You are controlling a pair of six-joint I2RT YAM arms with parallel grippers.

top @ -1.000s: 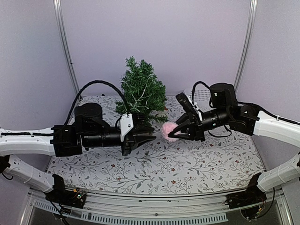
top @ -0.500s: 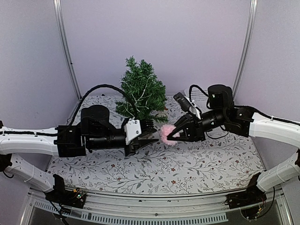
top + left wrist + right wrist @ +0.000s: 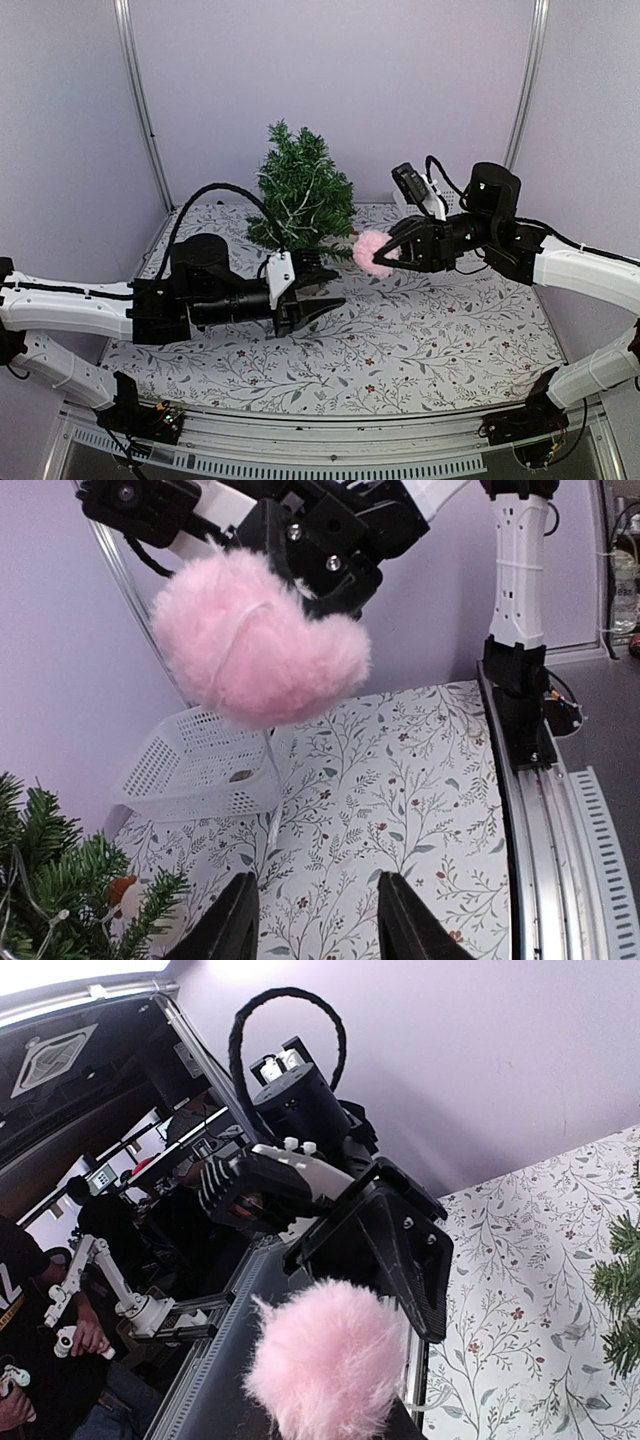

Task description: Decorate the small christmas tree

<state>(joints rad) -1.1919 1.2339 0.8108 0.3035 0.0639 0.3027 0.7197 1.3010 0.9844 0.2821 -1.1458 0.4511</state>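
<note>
Found the surface, covered by a white cloth printed with grey leafy sprigs, hemmed along the bottom of the top view by a silver aluminium rail and at the back and both sides by pale lilac walls. Noted slanted metal posts in the upper left and upper right. Saw open printed cloth across the lower centre and lower right, between the two arms and the rail.

Located the small christmas tree, dark green and bristly, upright at the back centre of the surface, close to the rear wall. Spotted a white perforated plastic basket at the back, right of the tree.

Found the left fingers spread apart with nothing between them, high over the cloth at centre left, tips aimed right. Found the right fingers pinching a fluffy pink pom-pom, held off the surface just right of the tree's lowest branches. Could not tell whether fur touched needles. In the left wrist view, saw that pom-pom filling the upper left, above the spread fingertips and apart from them.
</note>
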